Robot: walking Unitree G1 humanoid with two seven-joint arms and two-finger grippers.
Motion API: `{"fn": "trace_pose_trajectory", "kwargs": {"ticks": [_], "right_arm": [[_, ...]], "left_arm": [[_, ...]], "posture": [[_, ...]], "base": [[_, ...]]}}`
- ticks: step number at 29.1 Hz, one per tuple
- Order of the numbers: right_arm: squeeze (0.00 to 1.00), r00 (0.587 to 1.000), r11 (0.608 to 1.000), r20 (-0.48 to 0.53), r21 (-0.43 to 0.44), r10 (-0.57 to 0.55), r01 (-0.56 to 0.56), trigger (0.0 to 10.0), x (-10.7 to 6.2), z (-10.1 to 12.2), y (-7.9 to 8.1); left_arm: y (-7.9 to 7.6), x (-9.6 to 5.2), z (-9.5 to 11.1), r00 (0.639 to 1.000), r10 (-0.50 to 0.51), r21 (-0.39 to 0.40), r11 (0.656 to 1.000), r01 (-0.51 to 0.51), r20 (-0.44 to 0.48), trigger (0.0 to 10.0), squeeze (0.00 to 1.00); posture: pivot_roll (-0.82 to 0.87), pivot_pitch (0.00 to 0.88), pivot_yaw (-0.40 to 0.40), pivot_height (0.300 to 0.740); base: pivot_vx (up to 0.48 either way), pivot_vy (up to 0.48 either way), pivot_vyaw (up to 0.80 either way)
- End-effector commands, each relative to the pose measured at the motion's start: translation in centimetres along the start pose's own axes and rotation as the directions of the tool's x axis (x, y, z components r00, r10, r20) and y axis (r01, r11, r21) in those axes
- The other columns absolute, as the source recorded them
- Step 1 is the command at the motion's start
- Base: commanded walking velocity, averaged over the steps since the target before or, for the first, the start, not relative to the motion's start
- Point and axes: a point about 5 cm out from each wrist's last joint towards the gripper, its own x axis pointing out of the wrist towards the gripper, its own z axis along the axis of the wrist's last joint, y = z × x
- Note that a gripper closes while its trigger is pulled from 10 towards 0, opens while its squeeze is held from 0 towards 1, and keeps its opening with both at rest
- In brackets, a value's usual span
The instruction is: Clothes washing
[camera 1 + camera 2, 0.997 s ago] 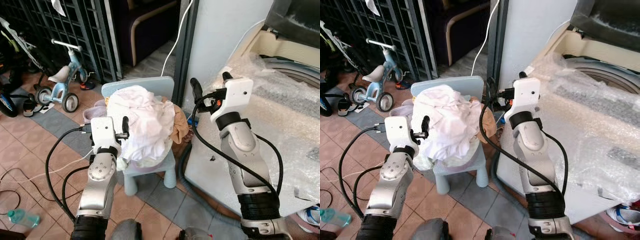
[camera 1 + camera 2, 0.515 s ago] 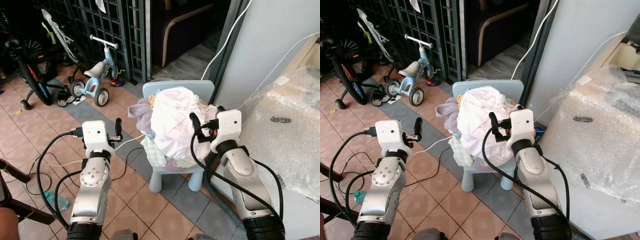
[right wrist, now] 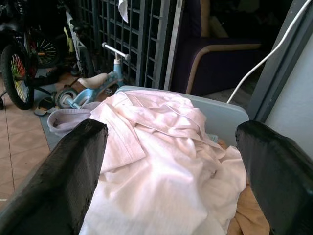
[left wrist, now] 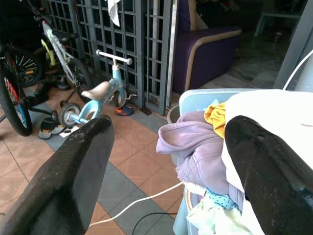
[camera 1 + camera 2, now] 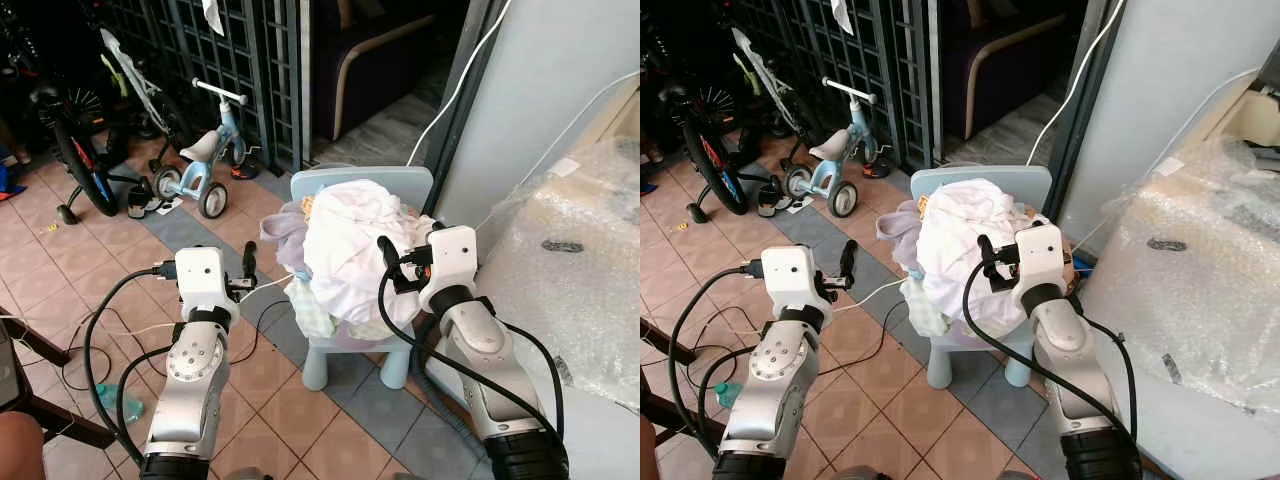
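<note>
My right fingers are spread wide and hold nothing; they hang just above the near side of the pile of clothes, the white garment lying between them. My left fingers are spread too, also empty, out past the pile's left side with a lilac hoodie and a scrap of yellow cloth ahead of them.

The pile sits heaped on a small pale-blue chair, and that chair is my landmark. The laundry is still all on it, so I judge I am at the start: taking hold of the first load to carry to the washer. The next move calls for bringing the right fingers down into the white garment and closing on a thick fold, while the left fingers come in from the side to steady or gather the hoodie, so the heap does not slide off the seat.

To the right of the chair stands a bubble-wrapped appliance, likely the washer, close beside my right arm, so I have little room to swing that way. A white cable runs down the wall behind the chair, and another white cord lies on the tiled floor at the chair's left, near the pile's hanging edge; either could snag. Farther left of the chair are a blue balance bike and a bicycle by the metal grille, well apart from my reach.
</note>
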Motion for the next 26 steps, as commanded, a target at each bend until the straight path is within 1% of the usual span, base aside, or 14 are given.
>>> {"fn": "trace_pose_trajectory", "kwargs": {"ticks": [1, 2, 4, 5, 11, 15, 16, 20, 21, 22, 23, 24, 25, 26], "right_arm": [[0.00, 0.999, 0.999, -0.021, -0.005, 0.046, -0.046, 10.0, 0.2, -0.2, 0.7], [0.00, 0.996, 0.997, -0.029, -0.021, 0.079, -0.080, 10.0, 0.1, -0.4, 1.1], [0.00, 0.995, 0.994, -0.026, -0.039, 0.098, -0.098, 10.0, 0.0, -0.4, 1.5], [0.00, 0.995, 0.994, -0.026, -0.042, 0.097, -0.098, 10.0, 0.0, -0.4, 1.5], [0.00, 0.995, 0.995, -0.043, -0.034, 0.094, -0.095, 10.0, 0.2, -0.6, 1.5], [0.00, 0.994, 0.994, -0.062, -0.047, 0.092, -0.095, 10.0, 0.3, -0.8, 1.5], [0.00, 0.993, 0.994, -0.070, -0.053, 0.094, -0.098, 10.0, 0.3, -0.9, 1.5], [0.00, 0.987, 0.991, -0.118, -0.060, 0.112, -0.119, 10.0, 0.6, -1.5, 1.9], [0.00, 0.977, 0.987, -0.160, -0.053, 0.141, -0.151, 10.0, 0.6, -2.0, 2.2], [0.00, 0.977, 0.987, -0.160, -0.053, 0.141, -0.151, 10.0, 0.6, -2.0, 2.2], [0.00, 0.966, 0.981, -0.197, -0.059, 0.168, -0.182, 10.0, 0.5, -2.6, 2.5], [0.00, 0.946, 0.972, -0.253, -0.065, 0.201, -0.224, 7.3, 0.2, -3.5, 2.8], [0.00, 0.917, 0.961, -0.325, -0.071, 0.232, -0.269, 2.5, -0.1, -4.7, 3.1], [0.00, 0.905, 0.958, -0.356, -0.077, 0.233, -0.277, 0.0, -0.2, -5.2, 3.1]], "left_arm": [[0.2, 0.0, 0.2, 1.000, 0.005, 0.004, 1.000, -0.005, 0.002, 10.0, 0.00], [0.2, -0.1, 0.2, 1.000, 0.007, 0.002, 1.000, -0.007, -0.001, 10.0, 0.00], [0.2, -0.1, 0.1, 1.000, 0.009, 0.001, 1.000, -0.009, -0.007, 10.0, 0.00], [0.2, -0.1, 0.1, 1.000, 0.009, 0.001, 1.000, -0.009, -0.008, 10.0, 0.00], [0.0, -0.1, -0.1, 1.000, -0.001, -0.010, 1.000, 0.001, -0.022, 10.0, 0.00], [0.0, -0.1, -0.1, 1.000, -0.004, -0.013, 1.000, 0.004, -0.021, 10.0, 0.00], [0.0, -0.1, -0.1, 1.000, -0.001, -0.014, 1.000, 0.001, -0.026, 10.0, 0.00], [0.0, -0.1, -0.1, 1.000, 0.006, -0.011, 1.000, -0.006, -0.025, 10.0, 0.00], [0.1, -0.1, -0.1, 0.999, 0.022, -0.011, 1.000, -0.023, -0.028, 10.0, 0.00], [0.1, -0.1, -0.1, 0.999, 0.022, -0.011, 1.000, -0.023, -0.028, 10.0, 0.00], [0.1, -0.1, 0.0, 0.999, 0.027, -0.009, 1.000, -0.028, -0.029, 10.0, 0.00], [0.2, -0.1, 0.0, 0.999, 0.030, -0.005, 1.000, -0.030, -0.028, 10.0, 0.00], [0.2, 0.0, 0.1, 0.999, 0.030, 0.000, 1.000, -0.030, -0.028, 10.0, 0.00], [0.2, -0.1, 0.1, 0.999, 0.030, 0.001, 1.000, -0.030, -0.027, 10.0, 0.00]], "posture": [[-0.03, 0.021, 0.025, 0.740], [-0.03, 0.022, 0.024, 0.740], [-0.03, 0.023, 0.024, 0.740], [-0.03, 0.024, 0.023, 0.740], [-0.03, 0.027, 0.023, 0.740], [-0.03, 0.029, 0.023, 0.740], [-0.03, 0.029, 0.022, 0.740], [-0.02, 0.031, 0.021, 0.740], [-0.02, 0.031, 0.021, 0.740], [-0.02, 0.031, 0.021, 0.740], [-0.02, 0.031, 0.020, 0.740], [-0.01, 0.033, 0.019, 0.740], [-0.01, 0.035, 0.017, 0.740], [-0.01, 0.036, 0.017, 0.740]], "base": [[0.398, 0.000, 0.00], [0.390, 0.000, 0.00], [0.375, 0.000, 0.28], [0.341, 0.000, 0.56], [0.338, 0.000, 0.00], [0.329, 0.000, 0.00], [0.000, 0.000, 0.00], [0.000, 0.000, 0.00], [0.000, 0.000, 0.00], [0.000, 0.000, 0.00], [0.000, 0.000, 0.00], [0.000, 0.000, 0.00], [0.000, 0.000, 0.00], [0.000, 0.000, 0.00]]}}
